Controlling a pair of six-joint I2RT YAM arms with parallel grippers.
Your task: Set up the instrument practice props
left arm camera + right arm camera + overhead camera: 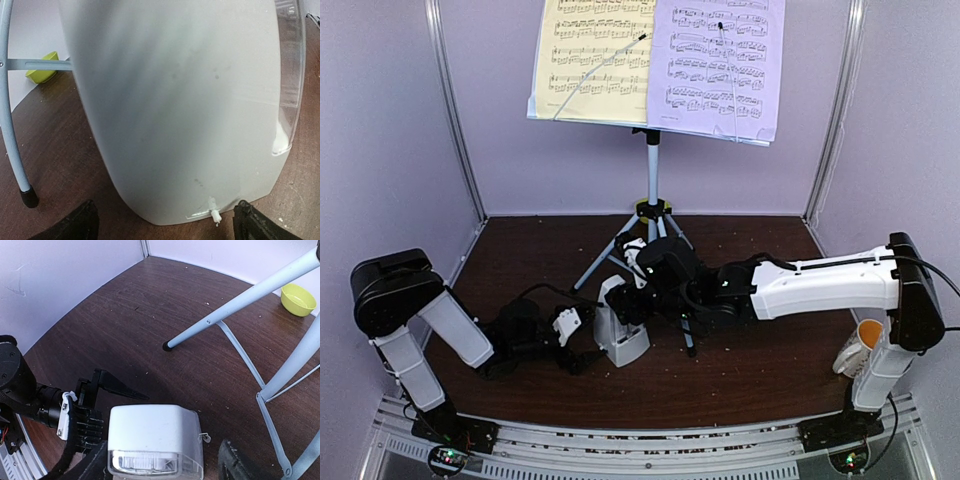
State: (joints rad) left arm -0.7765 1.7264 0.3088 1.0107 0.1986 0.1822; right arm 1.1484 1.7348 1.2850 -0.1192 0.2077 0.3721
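Bolted at the near edge of the table (760, 370), the two arm bases are seen lowest in the overhead view. From the left base, the left arm is stretched low across the wood towards the centre. The left gripper (582, 352) is held with its jaws wide apart and nothing between them, just short of the metronome (620, 335). In the left wrist view that white body fills nearly the whole picture, with a dark fingertip (75, 225) at each lower corner.

The metronome is stood upright on the table near the middle, in front of the tripod. Its top is straddled by the right gripper (632, 300), reached in from the right. The jaws are set apart on either side of the white casing, but whether they press on it cannot be told.

Behind, the music stand (653, 165) is raised on its grey tripod. On its desk the yellow sheet (590, 55) is laid on the left and the lilac sheet (720, 60) on the right, edges meeting. A yellow-green bowl (298, 299) is seen beyond the tripod legs. At the far right, a mug (857, 345) is placed beside the right arm's upright link.
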